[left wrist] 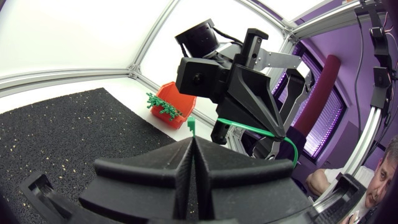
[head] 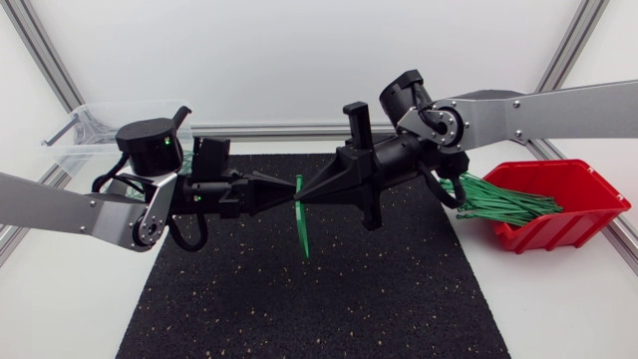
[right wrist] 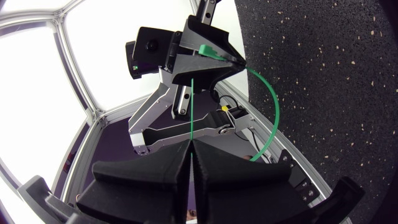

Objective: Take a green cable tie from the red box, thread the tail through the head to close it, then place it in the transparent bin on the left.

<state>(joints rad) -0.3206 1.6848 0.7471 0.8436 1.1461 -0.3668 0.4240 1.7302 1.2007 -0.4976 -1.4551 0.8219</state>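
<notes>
Green cable tie [head: 302,221]: one is out of the box, held in the air over the middle of the one black speckled mat [head: 399,299]. The rest lie as a loose bundle of green ties [head: 503,197] in the single red box [head: 583,194] at the table's right edge, too tangled to count. One transparent bin [head: 80,135] stands at the far left corner.

Two arms meet tip to tip above the mat. The left arm comes in low from the left edge, elbow bent, with the left gripper [head: 284,189] pointing right. Its fingers are pressed together on the tie's head end. The right arm reaches in from the right edge, its wrist passing over the bundle, with the right gripper [head: 311,189] pointing left. Its fingers are also pressed together, pinching the strap. Between the two grips the strap bows out in a curve, hanging below the fingertips in the head view.

The tail has not entered the head. The left arm hides part of the bin, and the right wrist covers the bundle's near end.
</notes>
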